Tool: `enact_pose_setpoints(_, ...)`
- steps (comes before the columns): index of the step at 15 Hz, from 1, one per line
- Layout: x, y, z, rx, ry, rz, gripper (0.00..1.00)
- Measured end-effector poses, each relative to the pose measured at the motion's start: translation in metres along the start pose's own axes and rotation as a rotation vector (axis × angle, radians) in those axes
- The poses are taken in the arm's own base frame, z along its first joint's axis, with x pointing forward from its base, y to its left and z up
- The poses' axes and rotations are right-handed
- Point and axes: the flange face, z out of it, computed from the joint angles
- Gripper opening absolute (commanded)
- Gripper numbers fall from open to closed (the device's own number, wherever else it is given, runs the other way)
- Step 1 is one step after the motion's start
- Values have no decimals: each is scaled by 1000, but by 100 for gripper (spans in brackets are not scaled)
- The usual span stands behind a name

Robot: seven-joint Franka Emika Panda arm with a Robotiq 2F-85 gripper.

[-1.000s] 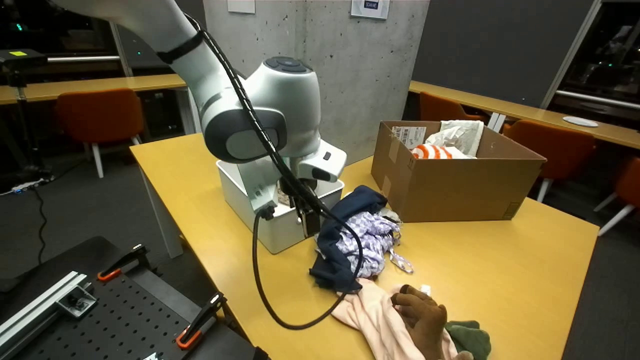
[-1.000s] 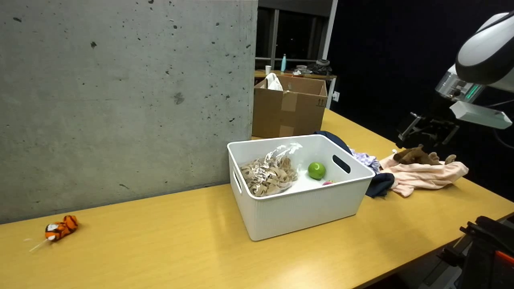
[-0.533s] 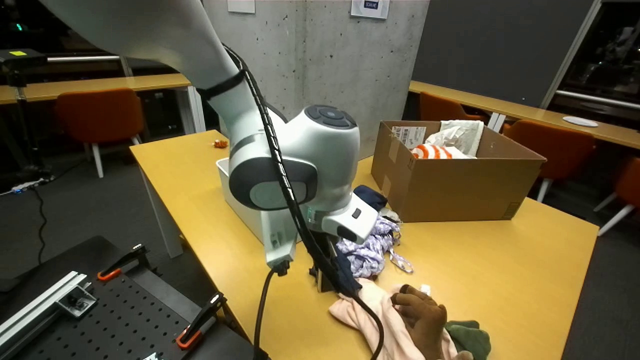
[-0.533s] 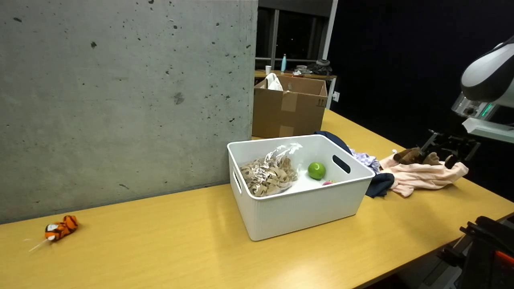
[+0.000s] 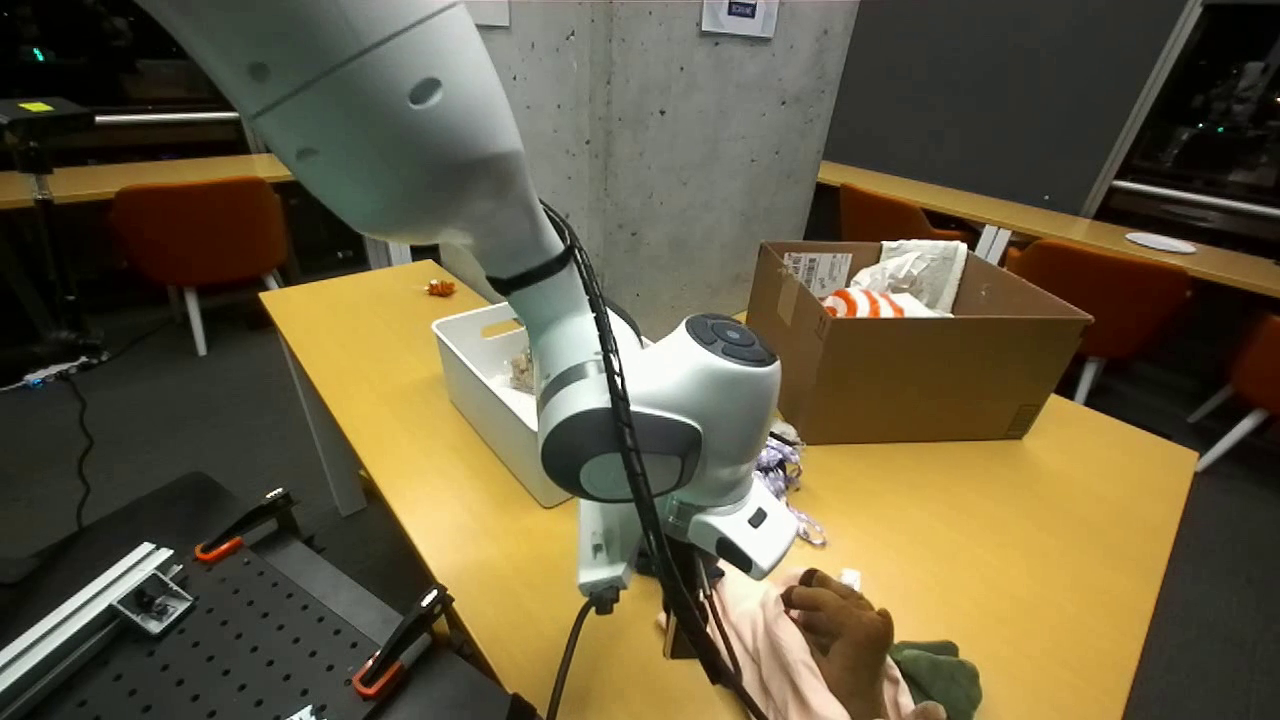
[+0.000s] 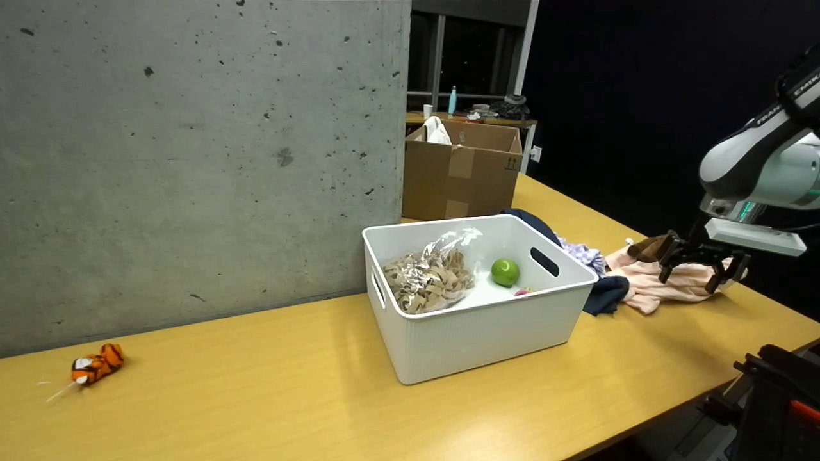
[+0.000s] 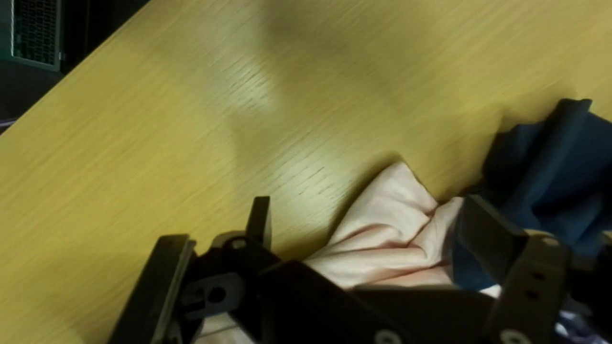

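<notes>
My gripper (image 7: 367,208) is open, with its fingers wide apart and nothing between them. It hangs low over a pale pink cloth (image 7: 382,234), which lies crumpled on the table. I cannot tell whether the fingertips touch it. In an exterior view the gripper (image 6: 688,283) is in front of the pink cloth (image 6: 644,296). A navy cloth (image 7: 569,177) lies beside the right finger in the wrist view. A brown plush-like thing (image 5: 850,640) lies on the pink cloth, with a dark green thing (image 5: 937,680) beside it. A purple-and-white patterned cloth (image 5: 776,466) is partly hidden behind the arm.
A white bin (image 6: 487,346) holds a clear bag of tan strips (image 6: 429,278) and a green round fruit (image 6: 505,272). A cardboard box (image 5: 920,390) with white and orange-striped contents stands behind the cloths. An orange-black striped thing (image 6: 99,365) lies near the concrete wall (image 6: 192,160).
My gripper has moved away from beside the white bin and down over the pink cloth, with its fingers open. The bin, box and cloths have not visibly moved.
</notes>
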Motion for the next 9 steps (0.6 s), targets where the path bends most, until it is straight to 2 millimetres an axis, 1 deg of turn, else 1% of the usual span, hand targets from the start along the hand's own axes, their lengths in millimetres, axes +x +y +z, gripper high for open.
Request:
enact_pose_setpoints(4, 15, -1, 33, -21, -7, 53, 100)
enact_pose_setpoints(7, 26, 9, 50, -32, -9, 94, 100)
enact_pose_setpoints(9, 34, 12, 58, -34, -1, 108, 100)
